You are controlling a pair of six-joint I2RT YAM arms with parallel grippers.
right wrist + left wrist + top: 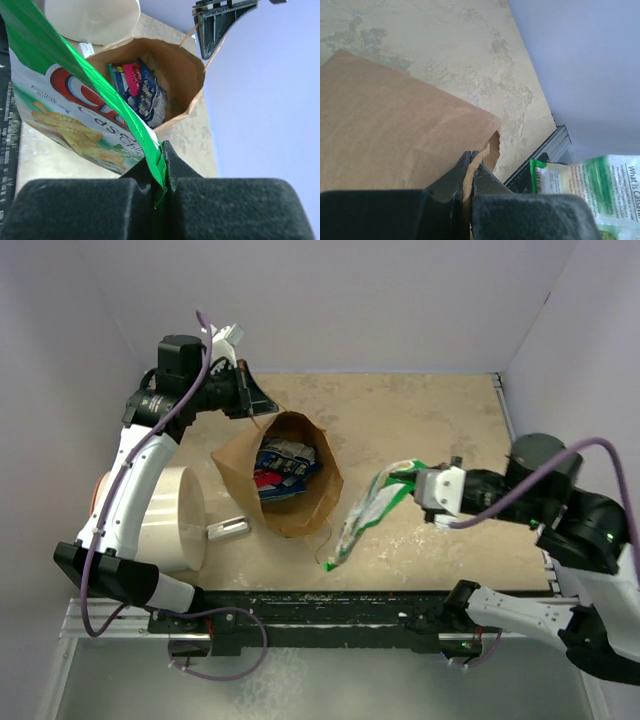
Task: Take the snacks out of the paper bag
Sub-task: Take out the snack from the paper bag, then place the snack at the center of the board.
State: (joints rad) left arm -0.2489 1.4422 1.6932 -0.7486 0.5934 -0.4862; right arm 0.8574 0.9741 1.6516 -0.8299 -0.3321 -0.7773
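Note:
The brown paper bag (300, 502) lies open on the table, mouth upward. Several small red, blue and teal snacks (283, 468) sit inside it. My left gripper (258, 403) is shut on the bag's handle; in the left wrist view the handle runs between the closed fingers. My right gripper (418, 483) is shut on the top seam of the large green packet (366, 508), which hangs outside the bag to its right. The right wrist view shows that packet (65, 100) stretching from the gripper (164, 150) and the snacks (140, 90) inside the bag (187, 75).
A large white cylinder (172, 520) lies on its side left of the bag, with a small white-grey bar (228, 529) next to it. Purple walls close in the back and both sides. A black rail (330, 605) runs along the near edge.

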